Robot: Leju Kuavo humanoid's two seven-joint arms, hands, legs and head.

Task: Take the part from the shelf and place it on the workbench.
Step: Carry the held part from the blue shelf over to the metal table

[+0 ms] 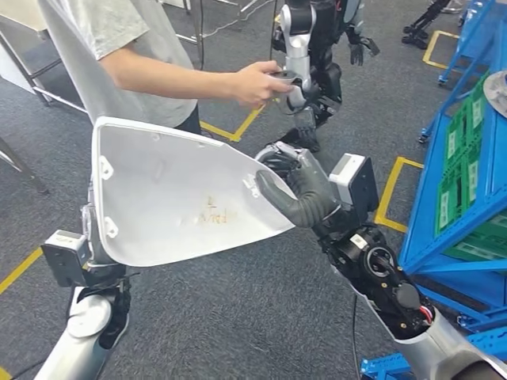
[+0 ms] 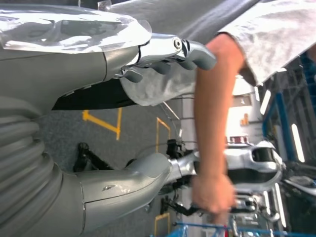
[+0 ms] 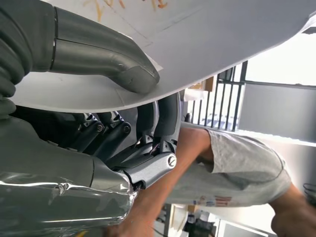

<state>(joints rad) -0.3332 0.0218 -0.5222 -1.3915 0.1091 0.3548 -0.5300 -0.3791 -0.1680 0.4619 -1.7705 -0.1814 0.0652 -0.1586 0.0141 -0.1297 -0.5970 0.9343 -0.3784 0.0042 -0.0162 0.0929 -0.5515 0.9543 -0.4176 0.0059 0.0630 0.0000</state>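
Part (image 1: pixel 173 198), a broad white panel, is held in one hand: right hand (image 1: pixel 299 194) fingers pinching its edge, left hand (image 1: pixel 89 237) open and empty.

Plastic, rubber, metal, carpet

White panel (image 1: pixel 173 198): smooth matt plastic, faint orange scrawl on it. Right hand (image 1: pixel 299 194): matt grey rubbery thumb, ribbed cover; dark metal fingers (image 3: pixel 111 133). Left hand (image 2: pixel 164 54): matt grey thumb, ribbed cover; glossy silver metal fingers. Floor (image 1: pixel 239 317): rough grey carpet, yellow tape. Rack (image 1: pixel 472 198): glossy blue painted metal. Person's shirt (image 1: pixel 120 32): soft grey cloth.
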